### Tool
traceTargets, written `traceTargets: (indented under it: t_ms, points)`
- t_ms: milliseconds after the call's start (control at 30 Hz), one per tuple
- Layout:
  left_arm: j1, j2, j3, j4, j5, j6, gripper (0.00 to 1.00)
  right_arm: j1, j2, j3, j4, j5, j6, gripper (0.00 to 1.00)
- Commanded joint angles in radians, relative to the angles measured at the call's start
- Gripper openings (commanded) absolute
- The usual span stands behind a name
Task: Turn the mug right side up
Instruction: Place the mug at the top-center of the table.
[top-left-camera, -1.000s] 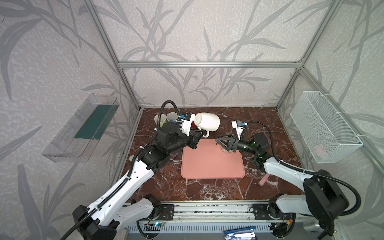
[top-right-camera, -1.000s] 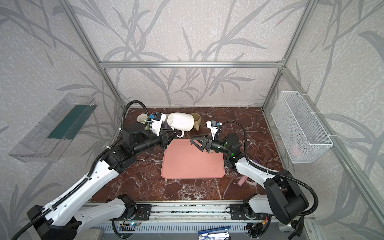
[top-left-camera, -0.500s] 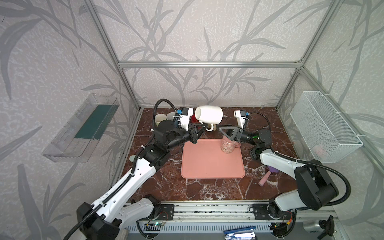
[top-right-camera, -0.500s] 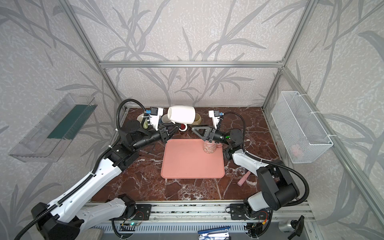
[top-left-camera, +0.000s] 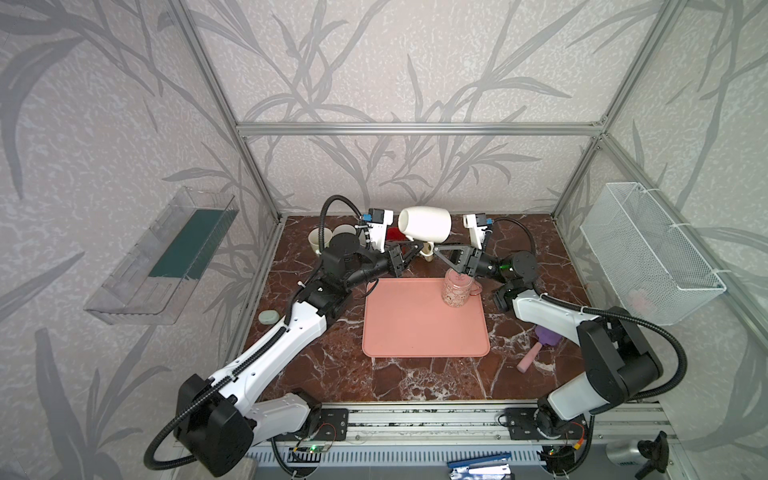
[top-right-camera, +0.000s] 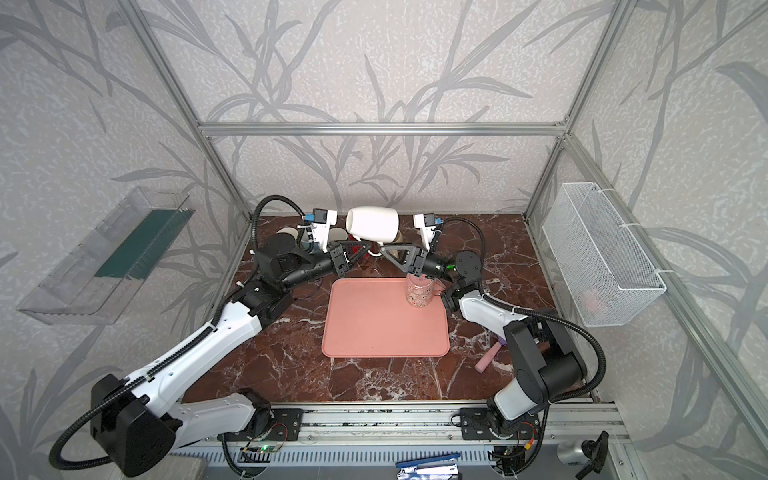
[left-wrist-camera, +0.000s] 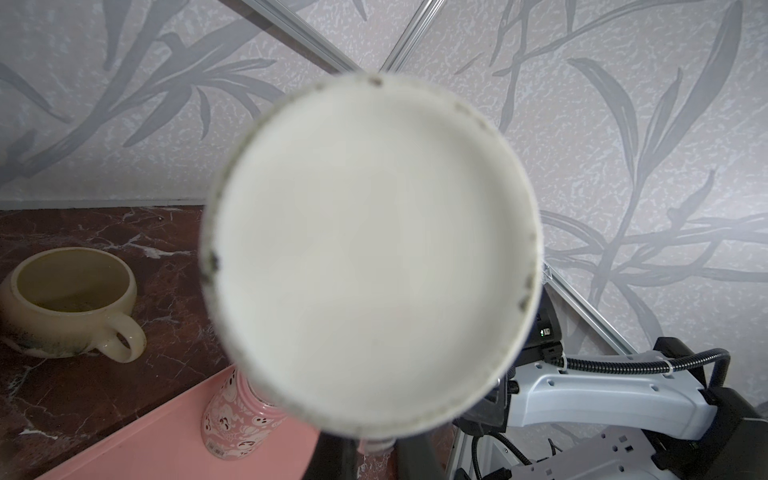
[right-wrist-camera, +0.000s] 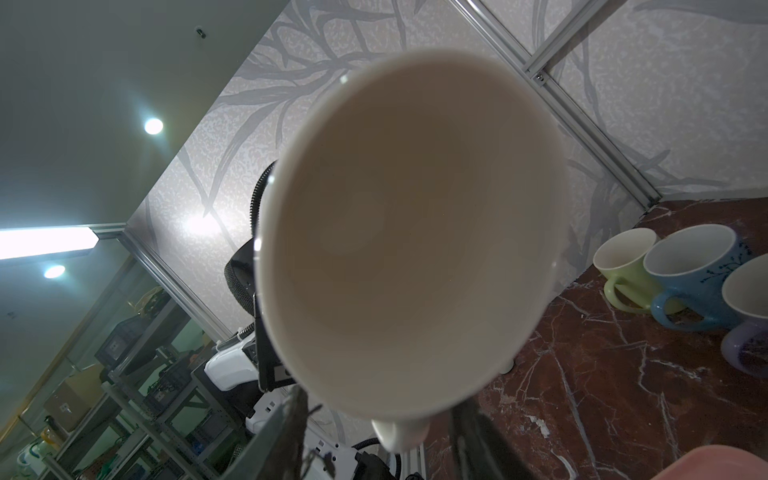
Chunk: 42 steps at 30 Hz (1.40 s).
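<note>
Right hand (top-left-camera: 435, 248) risen to mug (top-left-camera: 424, 224), spread round handle (right-wrist-camera: 399, 432), left hand (top-left-camera: 419, 246) pinching it, near far edge of tray (top-left-camera: 415, 332)

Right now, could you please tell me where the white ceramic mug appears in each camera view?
In both top views: the white ceramic mug hangs sideways in mid-air, centre of the picture, between the two arms.
Left wrist: the mug fills the picture, base toward the camera.
Right wrist: the mug fills the picture, open mouth toward the camera.
Shared landmark: the flat pink plastic tray.
</note>
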Motion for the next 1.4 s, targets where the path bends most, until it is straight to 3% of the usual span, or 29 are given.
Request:
traceTargets:
  t_ms: [0, 400, 1000, 1267, 1300, 1367]
  points:
    - [0.008, 0.003, 0.042, 0.138, 0.037, -0.024, 0.00, -0.006, 0.010, 0.041, 0.056, 0.005, 0.001, 0.54]
    - [0.018, 0.070, -0.010, 0.245, 0.053, -0.089, 0.00, -0.019, 0.023, 0.073, 0.056, 0.013, 0.003, 0.27]
    - [0.006, 0.159, -0.060, 0.354, 0.096, -0.172, 0.00, -0.022, 0.032, 0.077, 0.056, 0.027, 0.001, 0.19]
    - [0.000, 0.190, -0.062, 0.366, 0.107, -0.186, 0.00, -0.022, 0.033, 0.077, 0.056, 0.030, 0.005, 0.29]
    - [-0.001, 0.194, -0.063, 0.370, 0.106, -0.188, 0.00, -0.022, 0.033, 0.077, 0.056, 0.030, 0.005, 0.29]
    - [-0.002, 0.201, -0.063, 0.379, 0.109, -0.195, 0.00, -0.023, 0.028, 0.074, 0.056, 0.033, 0.002, 0.18]
